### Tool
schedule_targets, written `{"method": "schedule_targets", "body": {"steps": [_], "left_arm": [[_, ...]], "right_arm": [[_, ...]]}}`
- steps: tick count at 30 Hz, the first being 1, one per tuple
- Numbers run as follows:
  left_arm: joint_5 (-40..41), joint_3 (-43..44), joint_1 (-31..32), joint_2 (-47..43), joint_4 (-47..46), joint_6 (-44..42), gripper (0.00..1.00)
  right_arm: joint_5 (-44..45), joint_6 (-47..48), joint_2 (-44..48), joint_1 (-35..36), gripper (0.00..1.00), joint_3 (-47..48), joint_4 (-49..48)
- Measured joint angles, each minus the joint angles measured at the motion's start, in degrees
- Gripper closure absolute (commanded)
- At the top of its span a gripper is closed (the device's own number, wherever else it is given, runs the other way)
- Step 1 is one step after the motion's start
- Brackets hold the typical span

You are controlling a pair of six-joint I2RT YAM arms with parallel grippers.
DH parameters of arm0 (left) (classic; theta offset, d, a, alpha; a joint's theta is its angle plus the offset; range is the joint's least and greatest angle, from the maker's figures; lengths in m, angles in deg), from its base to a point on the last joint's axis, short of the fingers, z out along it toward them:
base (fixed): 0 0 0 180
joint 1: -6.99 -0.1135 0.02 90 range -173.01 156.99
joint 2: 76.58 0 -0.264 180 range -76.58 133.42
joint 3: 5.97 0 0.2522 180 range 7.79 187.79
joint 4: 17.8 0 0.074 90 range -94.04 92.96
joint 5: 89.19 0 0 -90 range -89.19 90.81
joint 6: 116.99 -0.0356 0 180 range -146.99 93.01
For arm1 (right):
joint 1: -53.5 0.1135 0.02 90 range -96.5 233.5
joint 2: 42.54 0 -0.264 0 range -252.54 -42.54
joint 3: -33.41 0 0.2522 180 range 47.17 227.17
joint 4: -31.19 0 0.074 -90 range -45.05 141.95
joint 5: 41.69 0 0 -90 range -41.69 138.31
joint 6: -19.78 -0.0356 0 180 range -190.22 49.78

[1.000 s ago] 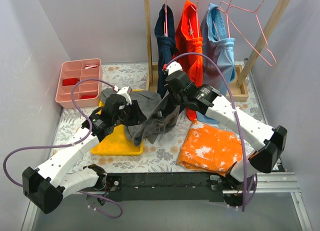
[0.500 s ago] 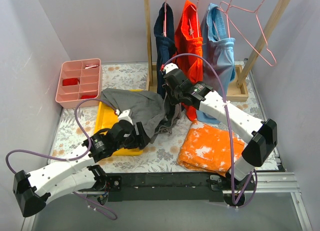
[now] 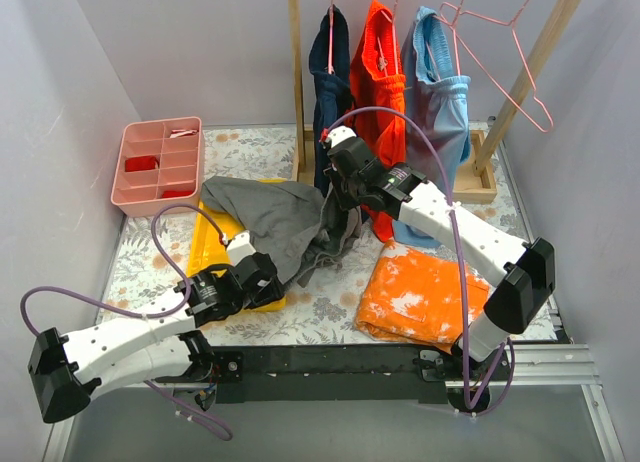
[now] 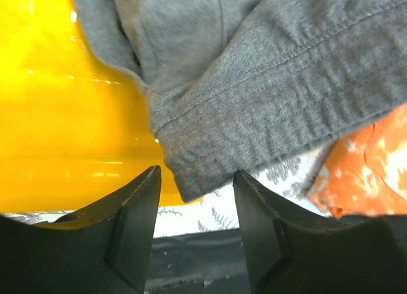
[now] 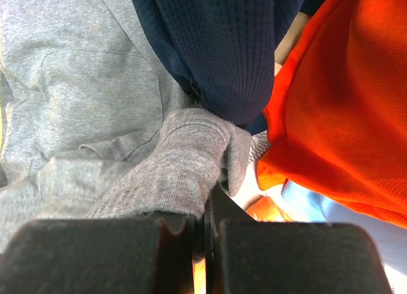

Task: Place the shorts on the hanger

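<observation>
The dark grey shorts [image 3: 275, 220] lie spread over the yellow board [image 3: 215, 244], with one end lifted. My right gripper [image 3: 340, 204] is shut on a bunched fold of the shorts [image 5: 175, 170], right next to the hanging navy garment [image 5: 222, 46]; its jaws [image 5: 205, 225] are pressed together on the fabric. My left gripper [image 3: 262, 279] is open and empty, low near the table's front, and the shorts' hem [image 4: 254, 109] hangs just beyond its fingertips [image 4: 135, 208]. An empty salmon-pink hanger [image 3: 503, 70] hangs at the right end of the wooden rack.
The wooden rack [image 3: 297, 82] holds navy, orange [image 3: 380, 77] and light blue [image 3: 440, 92] garments on hangers. An orange white-blotched cloth [image 3: 420, 297] lies front right. A pink compartment tray [image 3: 160, 164] stands back left. Grey walls close both sides.
My left gripper has let go of the shorts and drawn back toward the near edge. The shorts now lie spread over the yellow board. The right gripper keeps its hold, shifted slightly back.
</observation>
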Motion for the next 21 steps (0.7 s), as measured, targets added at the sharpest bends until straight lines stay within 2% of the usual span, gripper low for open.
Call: {"method": "schedule_targets", "body": {"steps": [2,3,10,16,20,21], "left_arm": [[1.4,0.0,0.0,0.7,0.0,0.9,0.57],[2.0,0.0,0.0,0.9,0.0,1.2,0.62],[8.8,0.1,0.3,2.5,-1.2,2.1,0.62],[12.5,1.5,0.3,8.5,-1.9,1.4,0.66],[14.2,1.5,0.4,9.1,-1.6,1.9,0.80],[14.8,1.6,0.4,8.8,-1.4,1.9,0.98]], "right_arm": [[-0.1,-0.1,0.2,0.0,0.99,-0.2,0.0],[-0.1,-0.1,0.4,0.0,0.99,-0.4,-0.2],[-0.1,-0.3,4.6,-0.1,0.99,-2.7,-0.1],[0.1,-0.4,8.4,-0.7,0.99,-3.8,-0.2],[0.0,-0.4,9.3,-1.5,0.99,-4.5,0.0],[0.0,-0.4,9.4,-1.6,0.99,-4.7,0.0]]}}
